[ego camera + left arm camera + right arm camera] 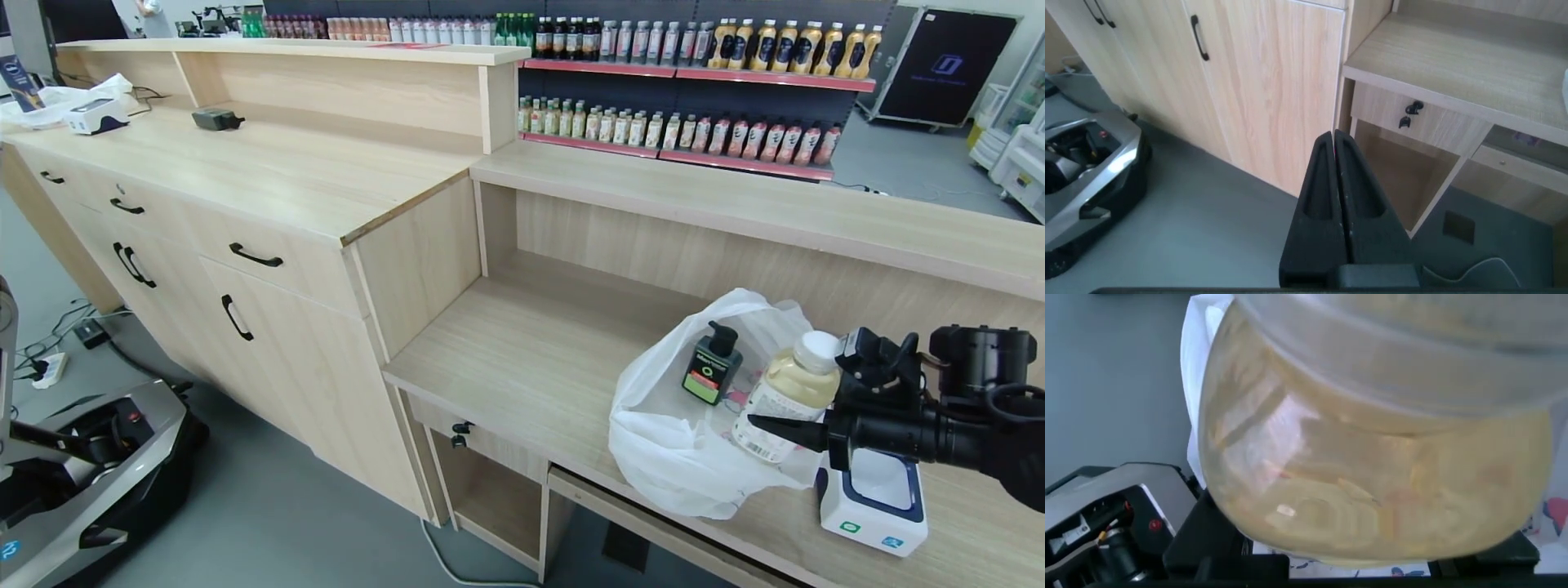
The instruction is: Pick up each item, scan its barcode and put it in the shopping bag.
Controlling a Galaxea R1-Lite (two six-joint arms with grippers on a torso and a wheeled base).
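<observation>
The right gripper clamps the cream drink bottle low on its body, tilted over the shopping bag, just beside the scanner. It looks full, stiff and smooth, so likely heavy and slippery; a mid-body hold suits it. Farther in, a pump bottle sits bagged.

A light wood surface runs low on the right, with a raised ledge on its far side. To the left stands a taller wood cabinet with black handles on its drawers and doors. Grey floor lies near. Far off, red-edged shelves carry rows of drinks.
</observation>
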